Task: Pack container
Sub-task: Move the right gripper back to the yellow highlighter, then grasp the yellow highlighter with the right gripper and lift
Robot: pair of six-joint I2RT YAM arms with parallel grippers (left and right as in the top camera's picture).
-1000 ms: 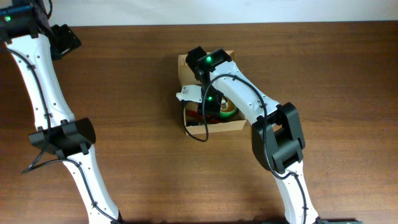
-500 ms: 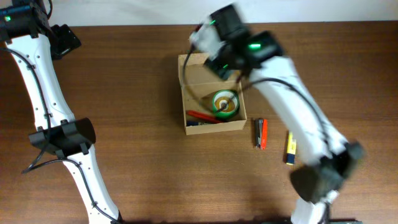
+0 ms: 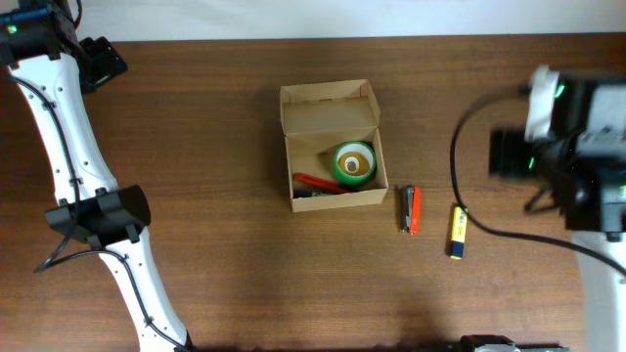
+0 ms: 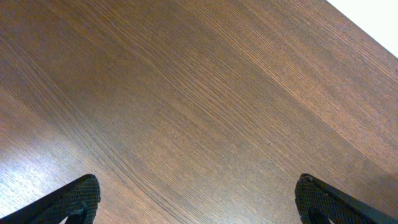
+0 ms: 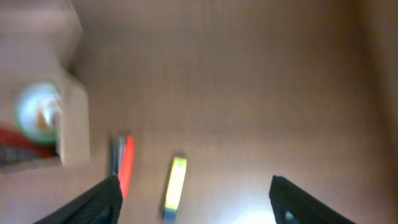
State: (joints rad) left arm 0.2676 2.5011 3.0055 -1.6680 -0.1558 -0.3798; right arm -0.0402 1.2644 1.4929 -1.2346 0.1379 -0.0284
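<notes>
The right fingers (image 5: pixel 102 202) were spread wide with nothing between them and were held high above the counter (image 3: pixel 215 147), well to the right of the container (image 3: pixel 337 200). That stance was judged to suit an approach to the loose items below. In the blurred right wrist view, a yellow marker (image 5: pixel 176 183) was seen between the two fingers' tips, with a red marker (image 5: pixel 126 162) and a dark one beside it nearer the box. These three were lying on the counter just right of the container and were not yet packed.

The left fingers (image 4: pixel 78 196) were also wide apart and empty over bare wood at the far left corner, presumably parked clear of the work.

The container was placed near the middle of the counter with its flap lid (image 3: pixel 328 108) folded back, so that its interior was left open from above. A green tape roll (image 3: pixel 354 163) and a red pen-like item (image 3: pixel 315 182) were already lying inside.
</notes>
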